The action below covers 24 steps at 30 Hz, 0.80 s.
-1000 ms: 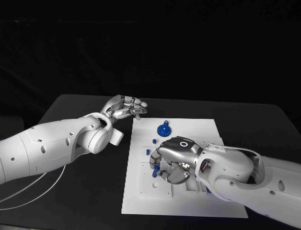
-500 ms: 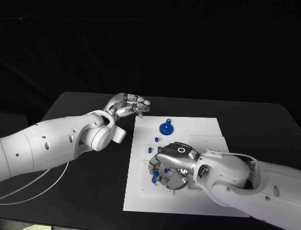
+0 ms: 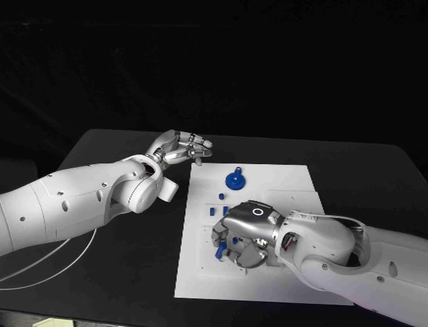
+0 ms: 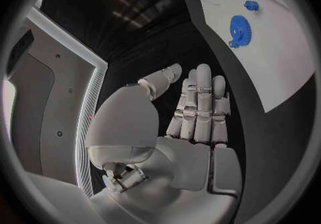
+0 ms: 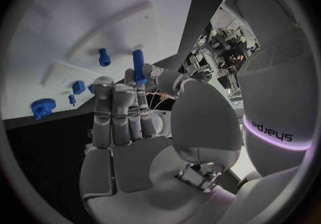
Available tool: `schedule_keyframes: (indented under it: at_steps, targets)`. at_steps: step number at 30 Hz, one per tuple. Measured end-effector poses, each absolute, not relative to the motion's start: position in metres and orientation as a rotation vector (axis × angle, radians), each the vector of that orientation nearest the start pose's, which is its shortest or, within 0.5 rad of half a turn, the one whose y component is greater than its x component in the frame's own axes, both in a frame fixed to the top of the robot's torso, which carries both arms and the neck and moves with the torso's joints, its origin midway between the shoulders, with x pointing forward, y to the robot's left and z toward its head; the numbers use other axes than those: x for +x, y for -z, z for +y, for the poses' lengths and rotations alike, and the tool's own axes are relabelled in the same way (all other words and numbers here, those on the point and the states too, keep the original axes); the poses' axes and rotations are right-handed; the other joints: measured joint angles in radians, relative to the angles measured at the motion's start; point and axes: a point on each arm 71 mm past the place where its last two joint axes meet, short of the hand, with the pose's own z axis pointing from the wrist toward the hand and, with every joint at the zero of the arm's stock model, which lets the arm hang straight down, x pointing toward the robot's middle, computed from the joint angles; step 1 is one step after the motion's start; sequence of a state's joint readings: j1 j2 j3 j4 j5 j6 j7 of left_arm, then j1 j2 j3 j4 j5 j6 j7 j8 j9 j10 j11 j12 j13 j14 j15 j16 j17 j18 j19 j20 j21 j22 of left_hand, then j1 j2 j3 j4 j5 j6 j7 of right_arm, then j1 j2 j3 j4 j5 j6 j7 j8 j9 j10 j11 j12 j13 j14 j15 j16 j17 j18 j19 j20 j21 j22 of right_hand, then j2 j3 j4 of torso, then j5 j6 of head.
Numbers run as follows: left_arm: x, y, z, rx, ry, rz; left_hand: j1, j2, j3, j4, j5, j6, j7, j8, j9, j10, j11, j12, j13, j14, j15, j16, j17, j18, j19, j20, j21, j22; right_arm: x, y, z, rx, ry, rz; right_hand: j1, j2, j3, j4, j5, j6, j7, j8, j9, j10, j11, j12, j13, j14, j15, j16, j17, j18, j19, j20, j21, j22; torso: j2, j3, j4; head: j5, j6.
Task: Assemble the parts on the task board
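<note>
I see the right hand (image 3: 245, 235) low in the centre of the head frame, palm down over the white board (image 3: 273, 184). It pinches one blue peg (image 5: 138, 66) between thumb and a finger; the other fingers (image 5: 114, 109) lie straight and together. In the head frame the peg (image 3: 220, 251) shows just left of that hand, above the board's lower left part.

The left hand (image 3: 182, 150) sits at upper left of centre, off the board's far left corner, over the black table (image 3: 106, 157). The wrist camera shows its fingers (image 4: 200, 106) straight and side by side, holding nothing.

Count on the board, head frame: one blue gear (image 3: 234, 181), round and toothed with a small stub, in the upper part; one small blue piece (image 3: 220, 197) below it; at least two more (image 3: 211, 212) lower, close to the right hand. The right wrist camera adds a short blue stud (image 5: 104, 56) standing on the board and a blue block (image 5: 78, 87). I cannot tell whether these match the head-frame pieces.

The board is flat and white with a raised panel (image 3: 302, 201) on its right.
</note>
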State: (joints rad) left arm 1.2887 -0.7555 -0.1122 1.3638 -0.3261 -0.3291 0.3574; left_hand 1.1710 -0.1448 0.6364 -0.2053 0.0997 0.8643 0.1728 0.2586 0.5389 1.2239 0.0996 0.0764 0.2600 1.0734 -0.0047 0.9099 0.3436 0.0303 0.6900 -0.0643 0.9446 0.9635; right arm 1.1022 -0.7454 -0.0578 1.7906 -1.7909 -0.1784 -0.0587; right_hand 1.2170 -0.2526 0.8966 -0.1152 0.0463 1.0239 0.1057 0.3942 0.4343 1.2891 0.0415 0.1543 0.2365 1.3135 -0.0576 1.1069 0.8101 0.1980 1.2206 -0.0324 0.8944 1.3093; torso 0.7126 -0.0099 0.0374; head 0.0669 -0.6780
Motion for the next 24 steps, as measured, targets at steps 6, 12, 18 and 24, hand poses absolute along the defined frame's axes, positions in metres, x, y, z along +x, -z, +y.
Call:
schedule_keyframes:
  at_steps: [6,12,18,24]
  targets:
    - [0.5237,0.1647,0.2077,-0.713,1.348,1.490,-0.003,0.003,0.000,0.000,0.000,0.000,0.000,0.000,0.000,0.000,0.000,0.000,0.000,0.000,0.000,-0.004,0.001,0.000,0.000,0.000,0.000,0.001,0.3806,0.2038,-0.0751,-0.713,-0.903,1.628,-0.003,0.006,-0.001,-0.001,-0.001,0.000,0.000,-0.001,0.000,0.000,0.000,0.000,0.000,0.001,-0.001,0.000,-0.001,0.000,0.000,0.000,0.004,0.000,0.000,0.0000,0.0001,0.000,-0.003]
    - [0.5237,0.1649,0.2081,-0.714,1.347,1.490,-0.004,0.004,0.000,0.000,0.000,0.000,0.000,0.000,0.000,0.000,0.000,0.000,0.000,0.000,0.000,-0.004,0.001,0.000,0.000,0.000,0.000,0.001,0.3804,0.2041,-0.0770,-0.712,-0.901,1.632,-0.006,0.008,-0.004,-0.004,-0.001,0.000,0.000,0.001,0.000,0.000,0.000,-0.001,0.000,0.001,-0.001,0.000,-0.001,0.000,0.000,0.000,0.004,0.000,0.000,0.0002,0.0003,0.000,-0.005]
    - [0.5238,0.1649,0.2084,-0.714,1.347,1.489,-0.004,0.004,0.000,0.000,0.000,0.000,0.000,0.000,0.000,0.000,0.000,0.000,0.000,0.000,0.000,-0.004,0.002,0.000,0.000,0.000,0.000,0.001,0.3802,0.2042,-0.0784,-0.713,-0.900,1.636,-0.006,0.008,-0.003,-0.005,-0.001,-0.001,-0.001,0.001,0.002,0.000,0.000,-0.001,0.007,0.001,-0.001,0.000,-0.001,0.000,0.000,0.000,0.004,0.000,0.000,-0.0005,0.0002,0.001,-0.005]
    - [0.5238,0.1650,0.2084,-0.715,1.347,1.490,-0.004,0.004,0.000,0.000,0.000,0.000,0.000,0.000,0.000,0.000,0.000,0.000,0.000,0.000,0.000,-0.004,0.002,0.000,0.000,0.000,0.000,0.001,0.3802,0.2046,-0.0789,-0.716,-0.897,1.638,-0.006,0.008,-0.001,-0.007,-0.004,0.002,0.002,0.001,0.002,0.000,0.000,-0.004,0.015,0.001,-0.002,0.000,-0.001,0.000,0.000,0.000,0.004,0.000,0.000,-0.0010,0.0002,0.001,-0.005]
